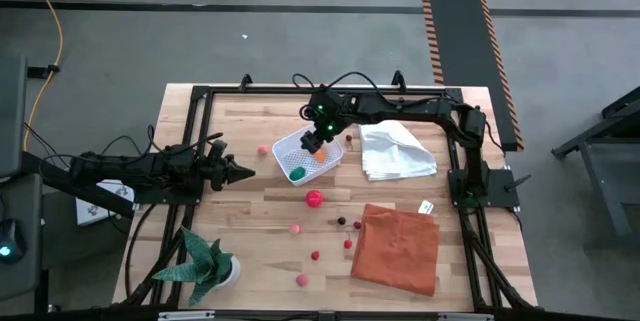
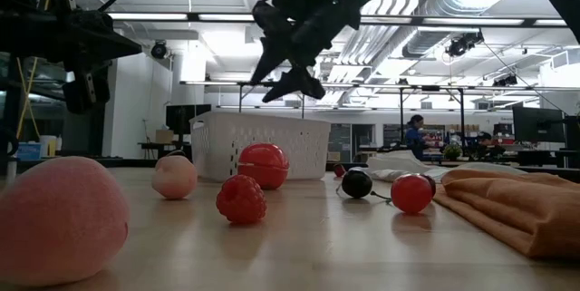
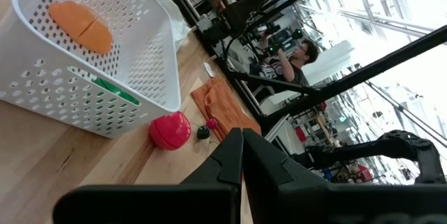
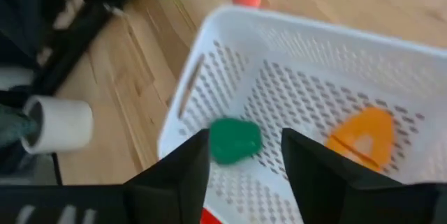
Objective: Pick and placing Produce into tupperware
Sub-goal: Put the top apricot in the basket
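The white perforated tub (image 1: 290,147) stands mid-table, toward the far edge, with an orange piece (image 4: 363,137) and a green piece (image 4: 234,140) on its floor. My right gripper (image 1: 313,142) hangs open above the tub (image 4: 293,56) and touches nothing; the low view shows it (image 2: 292,82) clear of the rim. My left gripper (image 1: 243,172) waits shut just left of the tub, pointing at it. Loose produce lies on the wood: a pink ball (image 1: 263,149), a larger red ball (image 1: 314,199) near the tub, and several small red and dark pieces (image 1: 315,256) toward the near edge.
A white cloth (image 1: 397,151) lies right of the tub and an orange cloth (image 1: 397,247) at the near right. A spiky potted plant (image 1: 207,264) stands at the near left corner. A person (image 3: 300,53) is in the room beyond the table.
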Controlling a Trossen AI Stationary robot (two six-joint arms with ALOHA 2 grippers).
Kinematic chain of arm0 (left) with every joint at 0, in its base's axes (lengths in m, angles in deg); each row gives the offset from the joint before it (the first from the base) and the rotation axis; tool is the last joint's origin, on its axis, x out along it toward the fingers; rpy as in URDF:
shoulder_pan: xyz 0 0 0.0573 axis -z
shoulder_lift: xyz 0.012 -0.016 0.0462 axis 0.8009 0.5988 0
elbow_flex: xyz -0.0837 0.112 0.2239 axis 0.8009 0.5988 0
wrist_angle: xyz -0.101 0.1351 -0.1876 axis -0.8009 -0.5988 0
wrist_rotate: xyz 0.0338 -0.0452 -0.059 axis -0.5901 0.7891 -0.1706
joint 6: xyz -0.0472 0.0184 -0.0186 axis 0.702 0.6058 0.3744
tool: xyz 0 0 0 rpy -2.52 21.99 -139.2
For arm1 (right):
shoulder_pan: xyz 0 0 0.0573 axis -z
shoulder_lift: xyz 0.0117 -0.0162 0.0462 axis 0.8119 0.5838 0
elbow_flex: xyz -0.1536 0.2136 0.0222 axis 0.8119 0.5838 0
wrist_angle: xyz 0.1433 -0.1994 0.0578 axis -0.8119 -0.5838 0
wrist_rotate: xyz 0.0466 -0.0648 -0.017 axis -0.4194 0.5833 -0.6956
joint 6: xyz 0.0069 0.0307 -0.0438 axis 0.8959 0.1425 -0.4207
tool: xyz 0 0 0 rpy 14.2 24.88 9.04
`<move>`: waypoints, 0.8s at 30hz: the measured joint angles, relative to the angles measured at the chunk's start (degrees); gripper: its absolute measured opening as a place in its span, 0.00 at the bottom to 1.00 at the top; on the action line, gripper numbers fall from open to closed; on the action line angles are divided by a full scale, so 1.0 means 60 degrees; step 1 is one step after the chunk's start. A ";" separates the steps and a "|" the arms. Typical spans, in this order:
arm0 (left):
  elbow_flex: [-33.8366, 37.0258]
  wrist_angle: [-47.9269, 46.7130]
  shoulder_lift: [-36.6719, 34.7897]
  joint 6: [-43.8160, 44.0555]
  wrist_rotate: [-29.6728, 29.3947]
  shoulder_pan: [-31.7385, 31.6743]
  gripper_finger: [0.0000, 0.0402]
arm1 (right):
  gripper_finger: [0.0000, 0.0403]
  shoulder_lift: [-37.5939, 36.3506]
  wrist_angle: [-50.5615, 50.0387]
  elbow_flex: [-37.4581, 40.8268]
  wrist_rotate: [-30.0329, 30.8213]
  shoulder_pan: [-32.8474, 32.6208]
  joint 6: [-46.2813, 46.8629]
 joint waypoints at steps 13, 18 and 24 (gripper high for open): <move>0.0000 0.0020 0.0000 -0.0223 0.0217 0.0000 0.00 | 0.28 0.0000 -0.3418 -0.1274 -0.0186 -0.0228 -0.1746; 0.0000 0.0023 0.0000 -0.0244 0.0219 0.0000 0.00 | 0.27 0.0000 -0.4440 -0.2167 -0.0319 -0.0554 -0.2324; 0.0000 0.0034 0.0000 -0.0248 0.0319 0.0000 0.00 | 0.27 0.0000 -0.5339 -0.2778 -0.0474 -0.1055 -0.2643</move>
